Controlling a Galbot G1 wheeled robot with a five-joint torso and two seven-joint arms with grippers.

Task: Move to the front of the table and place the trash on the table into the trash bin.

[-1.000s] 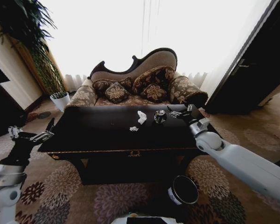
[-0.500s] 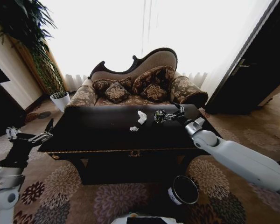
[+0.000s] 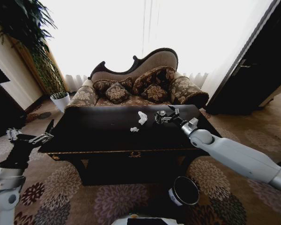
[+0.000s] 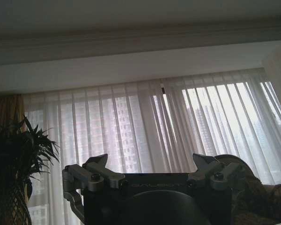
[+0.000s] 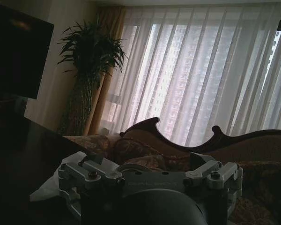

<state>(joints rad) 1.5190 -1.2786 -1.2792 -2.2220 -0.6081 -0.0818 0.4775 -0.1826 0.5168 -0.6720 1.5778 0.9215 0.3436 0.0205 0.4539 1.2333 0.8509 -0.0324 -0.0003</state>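
The glossy black table point(image 3: 107, 136) with gold trim stands right in front of me. On its far part lie two white paper wads point(image 3: 142, 117) point(image 3: 134, 129) and a small dark can point(image 3: 158, 117). My right gripper point(image 3: 166, 115) reaches over the table and is open, its fingers just short of the can. In the right wrist view the right gripper point(image 5: 147, 169) has its fingers spread, with the can's rim point(image 5: 131, 167) ahead of them and a white wad point(image 5: 49, 186) beside it. My left gripper point(image 3: 32, 137) hangs open off the table's left end. The black trash bin point(image 3: 184, 191) stands on the carpet at the near right.
A patterned sofa point(image 3: 140, 86) stands right behind the table. A white plant pot point(image 3: 61, 101) and a tall plant point(image 3: 33, 42) are at the far left. A dark door point(image 3: 253, 70) is at the right. Patterned carpet surrounds the table.
My right gripper has slid left across the table's far part and now has the can just ahead of its fingers. The left arm has barely moved.
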